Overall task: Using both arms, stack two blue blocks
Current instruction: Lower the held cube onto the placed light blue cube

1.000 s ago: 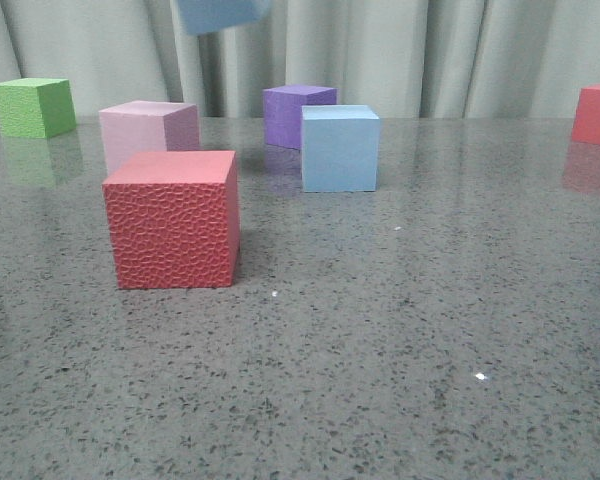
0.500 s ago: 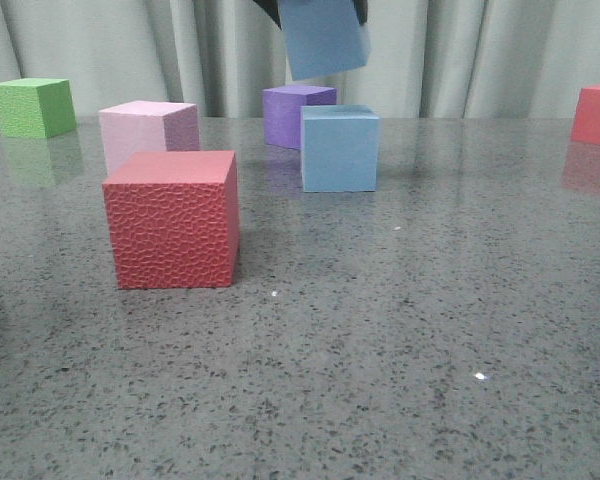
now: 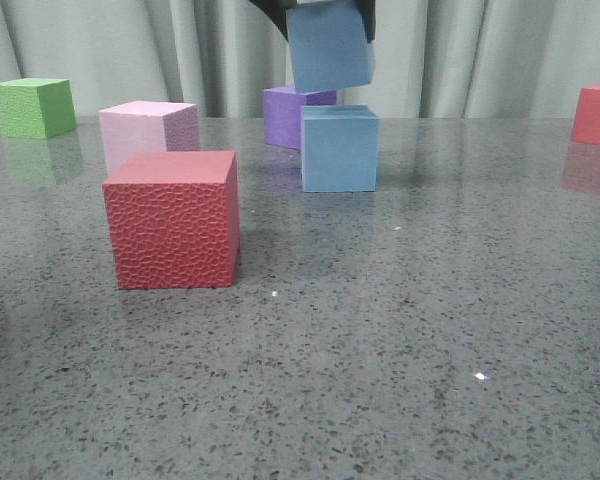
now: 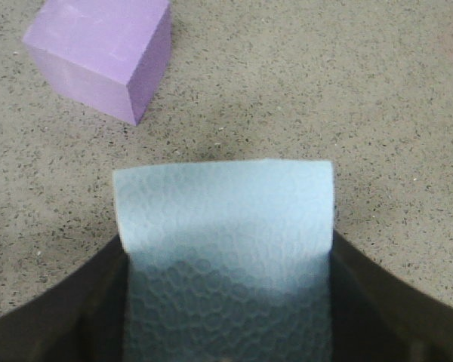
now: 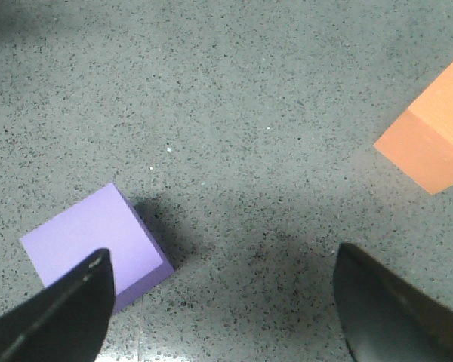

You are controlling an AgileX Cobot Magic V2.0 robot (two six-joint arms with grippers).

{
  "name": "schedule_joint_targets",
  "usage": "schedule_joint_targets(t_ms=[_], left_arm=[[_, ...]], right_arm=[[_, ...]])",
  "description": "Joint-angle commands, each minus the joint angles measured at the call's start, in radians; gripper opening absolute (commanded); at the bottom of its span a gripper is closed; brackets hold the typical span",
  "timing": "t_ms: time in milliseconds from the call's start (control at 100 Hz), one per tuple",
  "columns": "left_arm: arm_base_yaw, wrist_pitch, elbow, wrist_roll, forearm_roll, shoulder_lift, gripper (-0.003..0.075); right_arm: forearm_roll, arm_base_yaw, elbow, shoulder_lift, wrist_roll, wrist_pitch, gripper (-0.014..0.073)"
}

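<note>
Front view, left to right. A green cube (image 3: 33, 107) stood at the far left of the table (image 3: 380, 350), followed by a pale pink cube (image 3: 148, 134) and, just in front of it, a textured red cube (image 3: 173, 219). Near centre, the left gripper (image 3: 325, 12) entered from the top edge, closed on one of the blue blocks (image 3: 328, 48); the wrist view showed the same block (image 4: 225, 249) clamped between both fingers (image 4: 53, 317), its far end projecting beyond them. This held block hung slightly tilted, just above and a little left of the second blue block (image 3: 340, 149), which rested on the table; the two were apart, not touching. A purple cube (image 3: 292, 112) stood behind them, and another red cube (image 3: 597, 115) sat at the far right.

The step in hand appeared to be the placing phase of the stack. The next move likely called for levelling the held block, shifting it slightly right to centre it over the resting one, and lowering before release.

The right gripper (image 5: 219, 302) hovered wide open and empty over bare table, between a second purple cube (image 5: 98, 245) and an orange cube (image 5: 430, 139). Nothing stood between the two blue blocks; the rear purple cube was the nearest neighbour.
</note>
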Motion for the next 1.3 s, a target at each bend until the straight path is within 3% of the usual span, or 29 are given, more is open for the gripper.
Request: schedule_joint_targets(t_ms=[0, 1290], left_arm=[[-0.009, -0.041, -0.034, -0.015, 0.019, -0.056, 0.0178], [-0.024, -0.041, -0.034, -0.034, 0.032, -0.037, 0.0178]], right_arm=[[-0.006, -0.006, -0.020, -0.003, -0.009, -0.048, 0.0592], [-0.004, -0.006, -0.020, -0.003, -0.009, -0.047, 0.0592]])
